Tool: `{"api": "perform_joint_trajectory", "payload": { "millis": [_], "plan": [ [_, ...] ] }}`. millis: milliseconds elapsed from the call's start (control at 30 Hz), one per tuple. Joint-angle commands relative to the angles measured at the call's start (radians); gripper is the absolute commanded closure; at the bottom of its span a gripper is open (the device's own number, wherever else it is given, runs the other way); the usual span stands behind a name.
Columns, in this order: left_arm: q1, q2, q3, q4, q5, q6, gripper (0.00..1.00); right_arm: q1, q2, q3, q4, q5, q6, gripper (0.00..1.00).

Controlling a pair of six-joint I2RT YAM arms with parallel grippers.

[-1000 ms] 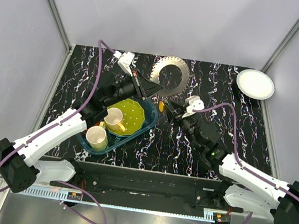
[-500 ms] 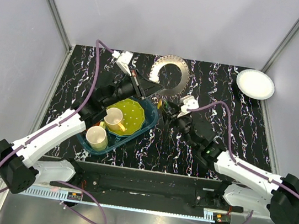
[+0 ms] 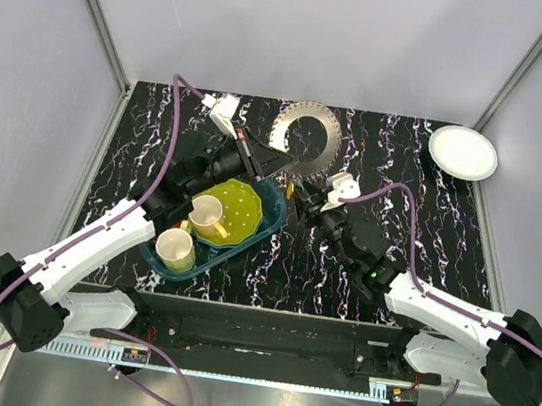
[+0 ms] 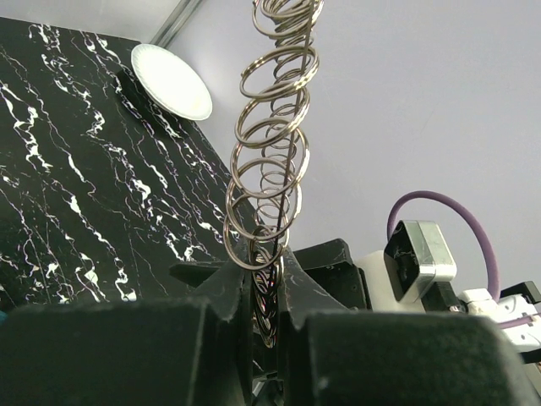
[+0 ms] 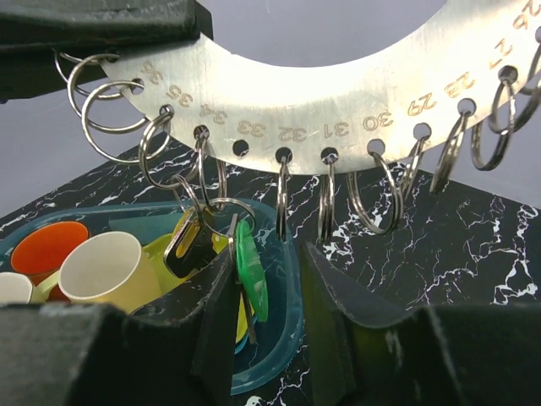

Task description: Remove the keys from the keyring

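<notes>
The keyring [image 3: 308, 138] is a flat silver metal ring hung with many small split rings, held up on edge above the table. My left gripper [image 3: 274, 166] is shut on its lower edge; in the left wrist view the plate stands edge-on between the shut jaws [image 4: 269, 279]. The right wrist view shows the numbered plate [image 5: 338, 93], with a green-headed key [image 5: 252, 271] and a black-headed key [image 5: 186, 245] hanging from it. My right gripper [image 5: 275, 288] is open. The green key hangs in the gap against the left finger [image 5: 221, 330]. The keys [image 3: 292, 192] show faintly in the top view.
A teal tray [image 3: 272, 206] holding a yellow plate [image 3: 235, 208] and two cups [image 3: 176, 248] sits just below the keyring, left of centre. The tray also shows in the right wrist view [image 5: 287, 338]. A white plate [image 3: 463, 151] lies at the far right corner.
My right gripper has moved left and forward, bringing its open jaws up to the hanging keys. The left gripper still holds the keyring, which shifted slightly left.
</notes>
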Motion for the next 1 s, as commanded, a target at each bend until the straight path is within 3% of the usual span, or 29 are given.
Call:
{"api": "perform_joint_trajectory", "payload": {
  "millis": [0, 167, 200, 233, 300, 467, 567, 700, 900, 967],
  "plan": [
    [-0.001, -0.036, 0.001, 0.09, -0.028, -0.01, 1.0, 0.012, -0.006, 0.015, 0.081, 0.021, -0.018, 0.68],
    [0.0, -0.034, -0.002, 0.087, -0.034, -0.006, 1.0, 0.013, -0.018, 0.012, 0.079, 0.006, -0.022, 0.76],
    [0.0, -0.034, -0.004, 0.087, -0.034, -0.006, 1.0, 0.013, -0.02, 0.012, 0.075, 0.006, -0.025, 0.8],
    [0.0, -0.034, -0.007, 0.087, -0.034, -0.004, 1.0, 0.012, -0.023, 0.012, 0.07, 0.007, -0.027, 0.92],
    [0.0, -0.034, -0.008, 0.083, -0.038, 0.0, 1.0, 0.012, -0.038, 0.012, 0.035, 0.011, -0.027, 1.0],
    [0.0, -0.042, -0.005, 0.015, -0.072, 0.065, 1.0, 0.013, -0.182, 0.007, -0.155, -0.037, -0.015, 1.0],
    [0.0, -0.046, -0.022, -0.015, -0.064, 0.094, 1.0, 0.013, -0.259, 0.078, -0.438, -0.042, 0.014, 1.0],
    [0.0, -0.057, -0.079, 0.001, -0.078, 0.076, 0.99, 0.013, -0.284, 0.18, -0.638, -0.017, -0.004, 1.0],
    [0.0, -0.025, -0.12, 0.044, -0.005, 0.054, 0.85, 0.013, -0.301, 0.217, -0.746, -0.025, -0.05, 1.0],
    [0.0, -0.025, -0.119, 0.014, 0.006, 0.062, 0.76, 0.013, -0.305, 0.236, -0.769, -0.003, -0.073, 1.0]
  ]
}}
